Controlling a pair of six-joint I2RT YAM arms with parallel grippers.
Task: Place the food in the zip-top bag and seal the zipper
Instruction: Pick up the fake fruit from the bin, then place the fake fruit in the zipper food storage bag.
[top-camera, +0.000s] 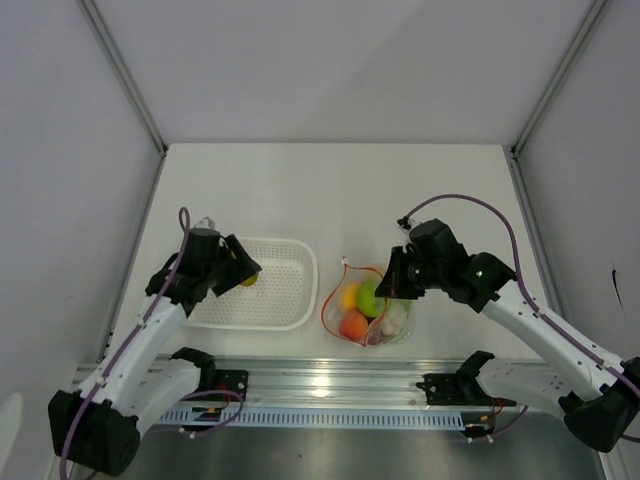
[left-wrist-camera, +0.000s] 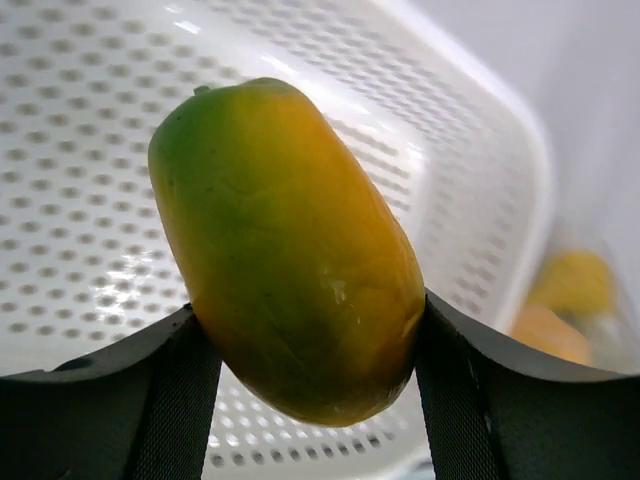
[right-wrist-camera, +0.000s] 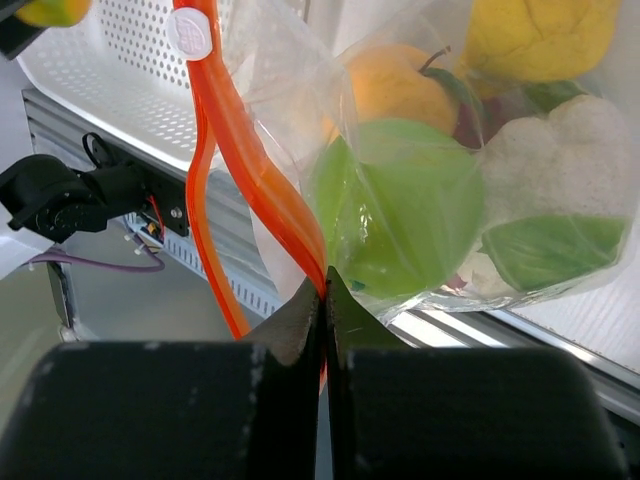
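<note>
While the clear zip-top bag (top-camera: 370, 318), just right of the white basket (top-camera: 288, 300), already holds most of the food, its orange zipper (right-wrist-camera: 215, 170) gapes unsealed. The right gripper (right-wrist-camera: 325, 300) pinches that strip, and the left gripper (top-camera: 240, 268) clamps a yellow-green fruit (left-wrist-camera: 290, 250) over the basket, apparently the last unbagged piece.

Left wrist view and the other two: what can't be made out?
- Left wrist: the yellow-green fruit fills the middle of the frame and hides the basket floor under it; the bagged fruits are blurred.
- Right wrist: the zipper runs into the shut right hand, its end hidden.
- Top: that hand covers the bag's upper right corner.
</note>
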